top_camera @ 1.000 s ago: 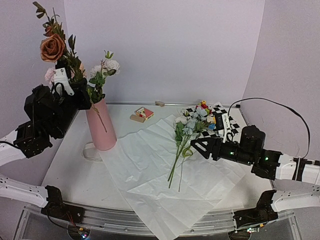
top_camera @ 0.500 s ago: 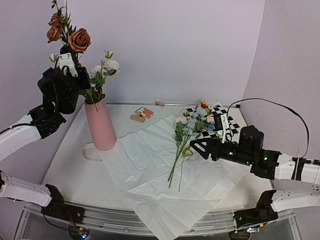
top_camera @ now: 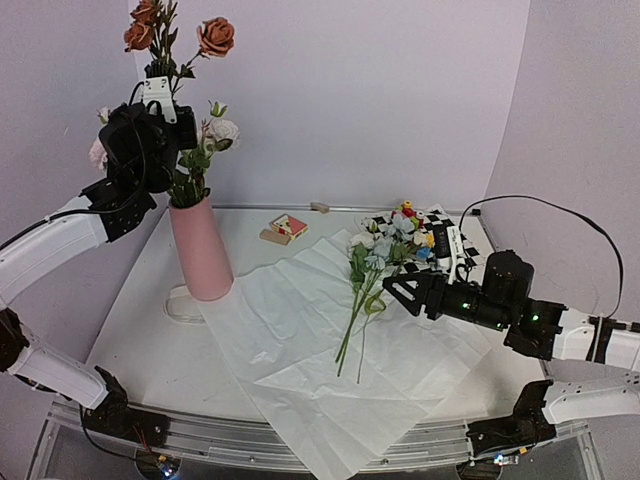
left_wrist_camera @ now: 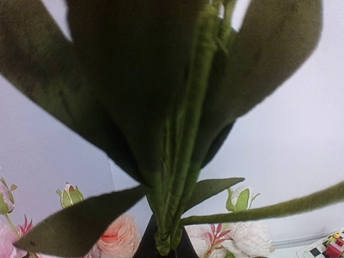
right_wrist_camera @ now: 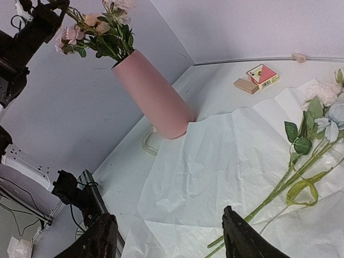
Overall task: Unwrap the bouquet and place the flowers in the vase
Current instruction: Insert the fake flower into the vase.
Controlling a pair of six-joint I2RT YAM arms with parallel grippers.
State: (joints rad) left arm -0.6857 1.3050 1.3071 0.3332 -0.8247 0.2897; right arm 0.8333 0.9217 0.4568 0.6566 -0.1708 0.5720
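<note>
Upper left, the left claw (top_camera: 157, 88) is pinched tight on the thin green stems of the rust-brown roses (top_camera: 216, 36) above the matte pink vase (top_camera: 201, 248). The right claw (top_camera: 393, 292) gapes wide over crinkly white paper (top_camera: 300, 330).

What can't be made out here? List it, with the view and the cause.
- Left gripper jaws: top view, hidden by its own body; left wrist view, blurred stems of the rust roses fill the frame.
- Vase mouth: top view, covered by leaves.
- Flowers on the paper: right wrist view, some heads cut by the right edge.
- Small box print: top view, too small.
</note>
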